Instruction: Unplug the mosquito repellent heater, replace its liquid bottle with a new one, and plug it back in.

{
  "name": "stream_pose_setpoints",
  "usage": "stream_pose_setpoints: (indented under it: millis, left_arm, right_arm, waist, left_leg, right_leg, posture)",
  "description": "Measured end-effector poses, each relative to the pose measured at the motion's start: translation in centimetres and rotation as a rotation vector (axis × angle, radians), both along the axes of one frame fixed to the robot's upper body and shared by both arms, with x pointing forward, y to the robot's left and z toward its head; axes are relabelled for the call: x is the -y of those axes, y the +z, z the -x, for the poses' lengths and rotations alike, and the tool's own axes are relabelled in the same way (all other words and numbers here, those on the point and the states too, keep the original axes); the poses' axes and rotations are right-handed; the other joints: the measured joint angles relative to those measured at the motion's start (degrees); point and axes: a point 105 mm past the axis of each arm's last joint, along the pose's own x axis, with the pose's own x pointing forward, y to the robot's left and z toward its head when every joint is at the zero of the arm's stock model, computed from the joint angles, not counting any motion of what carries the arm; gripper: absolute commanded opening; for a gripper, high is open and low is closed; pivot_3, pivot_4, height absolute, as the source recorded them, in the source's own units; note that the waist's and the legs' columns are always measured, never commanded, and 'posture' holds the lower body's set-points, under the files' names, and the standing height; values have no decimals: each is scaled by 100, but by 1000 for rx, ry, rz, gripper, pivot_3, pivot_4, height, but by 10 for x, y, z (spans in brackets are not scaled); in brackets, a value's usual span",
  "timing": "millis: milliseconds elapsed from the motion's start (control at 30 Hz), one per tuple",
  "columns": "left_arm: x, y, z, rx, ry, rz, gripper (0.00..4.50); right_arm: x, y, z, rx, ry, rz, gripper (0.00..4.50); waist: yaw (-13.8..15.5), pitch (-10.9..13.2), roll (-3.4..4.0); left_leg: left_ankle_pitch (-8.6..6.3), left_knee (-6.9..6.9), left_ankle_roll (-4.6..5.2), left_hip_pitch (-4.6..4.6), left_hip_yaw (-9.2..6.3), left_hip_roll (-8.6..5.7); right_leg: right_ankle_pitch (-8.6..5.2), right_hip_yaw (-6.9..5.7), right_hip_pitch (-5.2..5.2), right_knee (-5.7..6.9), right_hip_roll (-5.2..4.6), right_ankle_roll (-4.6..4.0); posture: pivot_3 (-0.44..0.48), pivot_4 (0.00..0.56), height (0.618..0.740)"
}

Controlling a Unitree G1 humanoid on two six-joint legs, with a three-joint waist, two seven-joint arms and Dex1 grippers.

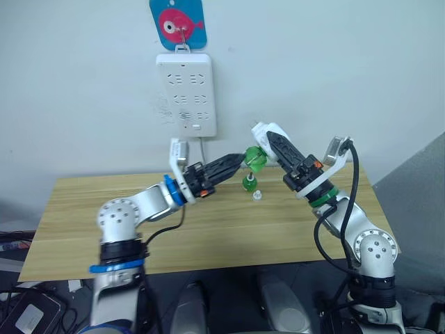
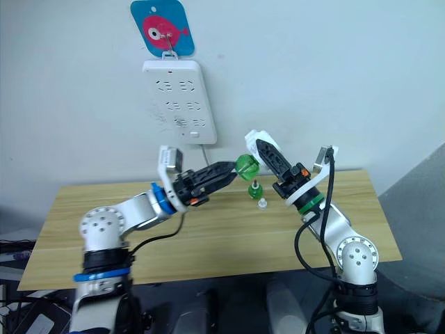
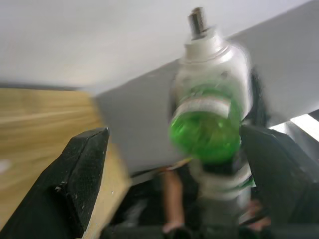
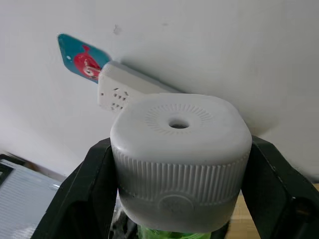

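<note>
Left of the heater (image 1: 268, 138), the left gripper (image 1: 241, 158) moves, open, at the near edge of its green bottle (image 1: 254, 157). The right gripper (image 4: 177, 164) clamps the heater, unplugged, below the strip (image 1: 185, 94). Bottle swap and replugging remain; another bottle (image 1: 249, 183) waits beneath.

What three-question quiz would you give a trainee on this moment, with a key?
1. True or false: the small white rounded plastic heater is plugged into the tall white wall power strip.
2. Which holds the heater: A the left gripper, B the right gripper?
3. Fill in: on the light wooden table stands a loose small ____ bottle.
Key: 1 false; 2 B; 3 green.
</note>
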Motion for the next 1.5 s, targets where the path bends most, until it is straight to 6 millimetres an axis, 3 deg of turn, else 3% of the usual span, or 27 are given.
stream_pose_setpoints:
  millis: [100,167,267,467,633,967,1100,1500]
  left_arm:
    - [-18,-14,1,89,78,-183,4500]
    - [-31,-15,-5,185,161,-280,4500]
    - [-49,-5,-18,341,293,-376,4500]
    - [-72,29,-44,541,450,-455,4500]
    - [-77,44,-54,615,428,-461,4500]
    - [-74,62,-76,696,353,-465,4500]
    - [-67,61,-84,695,314,-455,4500]
    - [-51,69,-85,733,191,-429,4500]
  right_arm:
    - [7,-1,-1,55,-72,143,3034]
    - [10,-2,-3,129,-136,333,3034]
    - [6,-7,-2,274,-189,624,3034]
    - [-6,-6,7,521,-237,891,3033]
    - [-10,-1,12,617,-251,945,3032]
    - [-17,-9,20,614,-189,940,3026]
    - [-19,-11,20,604,-178,940,3025]
    - [-25,-11,24,589,-144,916,3025]
  waist:
    - [31,0,0]
    - [74,-1,1]
    - [159,-1,0]
    - [177,-2,-2]
    - [165,-6,-6]
    - [154,-7,-8]
    - [150,-7,-8]
    - [132,-7,-8]
  left_leg:
    - [0,0,-1,0,3,-3]
    - [0,1,-1,0,7,-4]
    - [0,1,-1,0,7,-1]
    - [0,4,-1,-5,9,-4]
    - [0,2,-1,-5,4,-3]
    - [1,6,-1,-5,0,-3]
    - [1,7,-1,-5,-1,-4]
    - [1,7,-1,-5,-5,-3]
  right_leg:
    - [0,2,-1,-2,-3,0]
    - [0,4,-2,-5,-4,0]
    - [0,3,-5,-7,-2,1]
    - [0,3,-5,-8,-6,1]
    - [1,-2,-5,-6,-6,0]
    - [1,-6,-4,-1,-6,-1]
    - [1,-8,-4,2,-6,-1]
    - [1,-11,-4,7,-6,-1]
  posture:
    - [-215,204,736]
    - [-212,203,736]
    - [-203,200,736]
    - [-205,193,736]
    - [-213,189,736]
    - [-221,193,736]
    - [-225,196,736]
    - [-229,198,736]
